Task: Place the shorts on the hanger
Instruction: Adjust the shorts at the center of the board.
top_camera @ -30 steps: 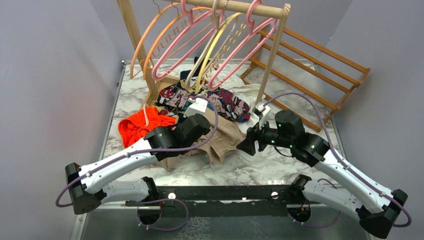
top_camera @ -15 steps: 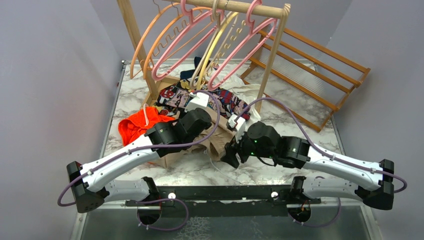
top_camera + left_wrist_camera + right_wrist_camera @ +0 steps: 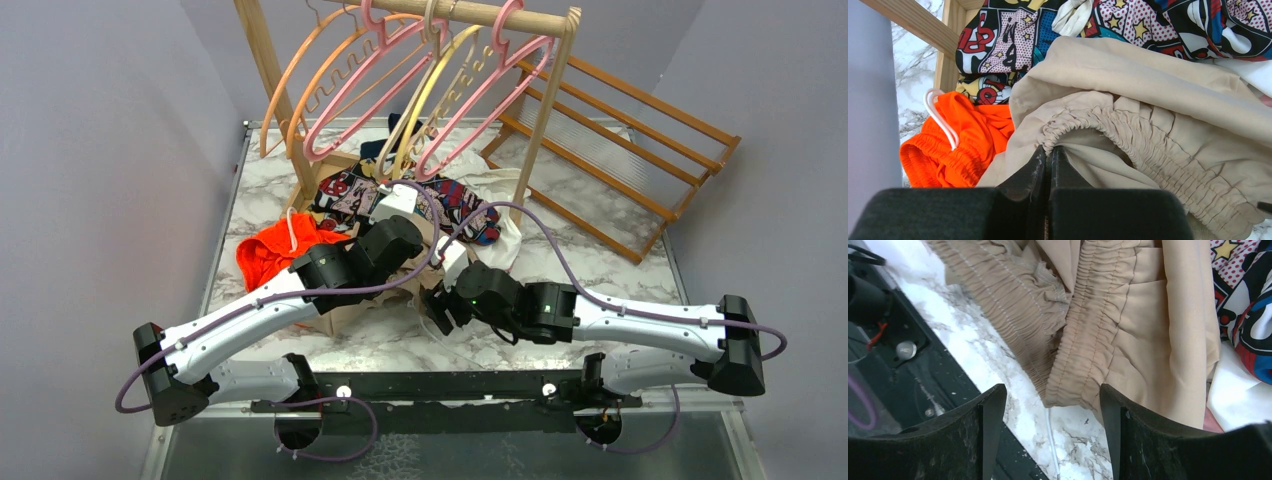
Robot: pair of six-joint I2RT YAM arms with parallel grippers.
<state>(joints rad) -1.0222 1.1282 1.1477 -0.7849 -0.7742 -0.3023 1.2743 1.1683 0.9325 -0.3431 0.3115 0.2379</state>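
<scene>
The beige shorts (image 3: pixel 432 262) lie bunched on the marble table, mostly under my two arms. My left gripper (image 3: pixel 1050 150) is shut on the gathered waistband of the shorts (image 3: pixel 1148 100); in the top view it (image 3: pixel 405 245) sits over the pile. My right gripper (image 3: pixel 1053 390) is open well above the table, and the near end of the waistband (image 3: pixel 1083 355) lies between its fingers. In the top view it (image 3: pixel 437 305) is at the shorts' near edge. The white drawstring (image 3: pixel 1050 427) trails on the marble. Two pink hangers (image 3: pixel 370 85) hang on the rail at the back.
An orange garment (image 3: pixel 280 250) lies left of the shorts. A comic-print cloth (image 3: pixel 450 200) lies behind them, and a white cloth (image 3: pixel 505 240) to the right. Orange and yellow hangers share the wooden rail (image 3: pixel 500 15). A slatted rack (image 3: pixel 620 130) leans at the right. The black base rail (image 3: pixel 440 385) runs along the near edge.
My right arm has swung left and lowered, bringing its open gripper from the right of the shorts to their near waistband edge. The left arm has barely moved.
</scene>
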